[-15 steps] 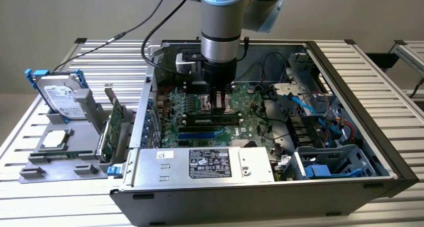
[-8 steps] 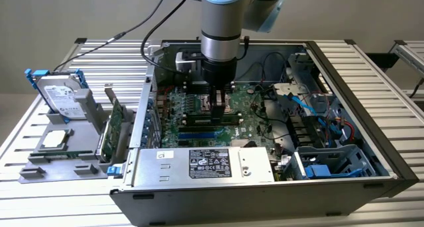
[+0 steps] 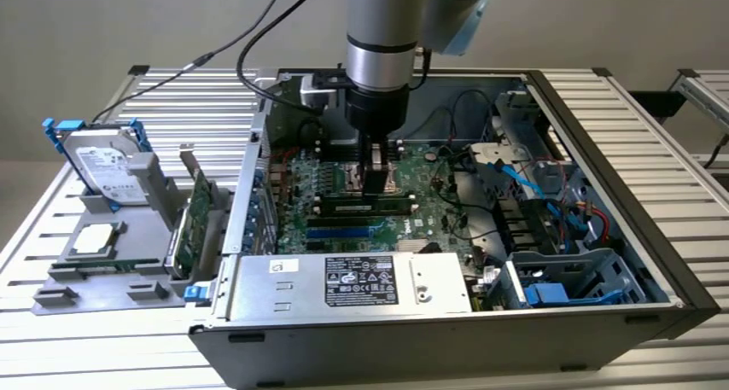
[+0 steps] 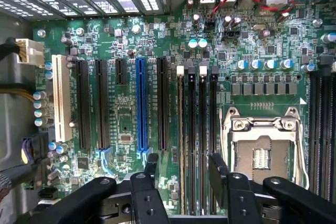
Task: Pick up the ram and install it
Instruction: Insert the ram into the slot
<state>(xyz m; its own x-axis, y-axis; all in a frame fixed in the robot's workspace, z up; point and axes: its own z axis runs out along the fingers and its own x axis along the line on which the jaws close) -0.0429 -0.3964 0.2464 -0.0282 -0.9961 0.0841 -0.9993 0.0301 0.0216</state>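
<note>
1. You are at the seating end of the install, as I judge it. The ram [image 3: 364, 206] lies lengthwise in a memory slot on the motherboard [image 3: 299, 224], inside the open computer case [image 3: 621, 134]. It sits directly under the gripper [image 3: 374, 178].
2. The jaws are released. In the wrist view the gripper [image 4: 185, 163] has its fingertips [image 4: 152, 165] spread, with nothing clamped between them.
3. Any further move calls for care. From here you cannot tell whether the stick is fully down or the slot latches have closed, so confirm that first.
4. The exterior view gives you the ram's chipped face and the wider layout: the power supply [image 3: 353, 281] nearer the camera, and the hard drive [image 3: 105, 164] and expansion card [image 3: 200, 211] out on the worktop [image 3: 171, 91].
5. The wrist view gives you what the arm blocks there: the memory slots [image 4: 197, 129] running between the jaws, beside the CPU socket [image 4: 261, 145]. Edge-on, the stick is hard to pick out.
</note>
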